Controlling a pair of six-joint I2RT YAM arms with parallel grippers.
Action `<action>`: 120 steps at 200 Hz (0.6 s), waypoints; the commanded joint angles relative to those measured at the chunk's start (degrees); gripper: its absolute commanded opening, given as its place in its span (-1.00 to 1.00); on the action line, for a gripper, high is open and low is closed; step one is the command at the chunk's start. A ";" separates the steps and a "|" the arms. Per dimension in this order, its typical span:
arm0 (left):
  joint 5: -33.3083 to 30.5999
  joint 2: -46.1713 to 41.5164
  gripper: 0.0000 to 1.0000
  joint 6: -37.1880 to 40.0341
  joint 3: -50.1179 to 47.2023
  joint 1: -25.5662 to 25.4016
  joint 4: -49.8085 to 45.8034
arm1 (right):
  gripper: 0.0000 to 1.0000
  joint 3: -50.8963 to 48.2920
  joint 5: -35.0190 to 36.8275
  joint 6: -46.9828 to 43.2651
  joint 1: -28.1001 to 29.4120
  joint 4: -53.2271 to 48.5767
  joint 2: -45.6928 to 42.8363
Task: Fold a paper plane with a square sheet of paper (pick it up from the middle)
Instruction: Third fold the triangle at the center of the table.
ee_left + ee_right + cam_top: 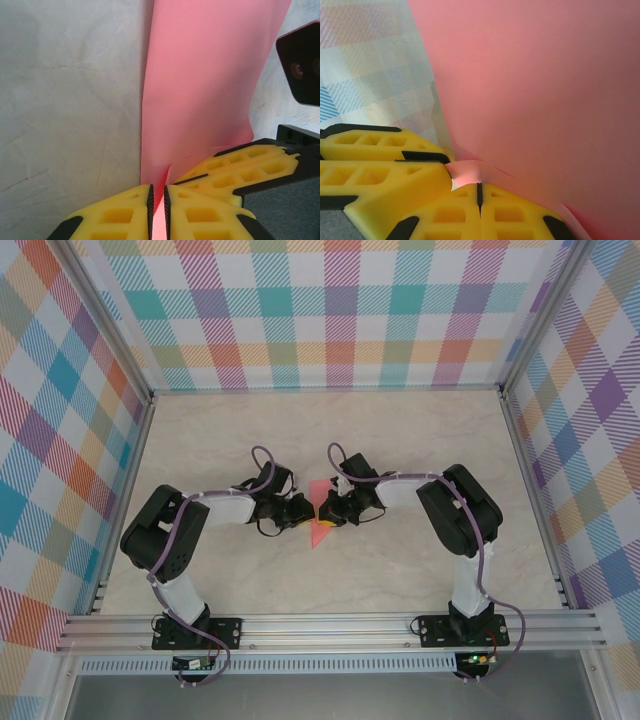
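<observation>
Right hand (479, 186) pinches salmon-pink paper (535, 85) (smooth, unmarked, curled edge).

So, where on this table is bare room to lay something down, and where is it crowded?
Free: the wide far strip of table between the back wall and the left hand and right hand; the near patch between the left arm and right arm, below the pink paper. Crowded: the centre, where both hands meet on that paper.

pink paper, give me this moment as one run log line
pink paper: mid-table, pinched by the right claw only | left claw: slightly open, closing on pink paper | right claw: shut on pink paper | fold: not finished
</observation>
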 commanded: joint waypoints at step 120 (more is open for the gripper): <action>-4.22 -1.48 -1.00 3.13 2.02 -0.81 -2.74 | -0.97 -0.28 1.23 -1.19 0.16 -2.74 1.80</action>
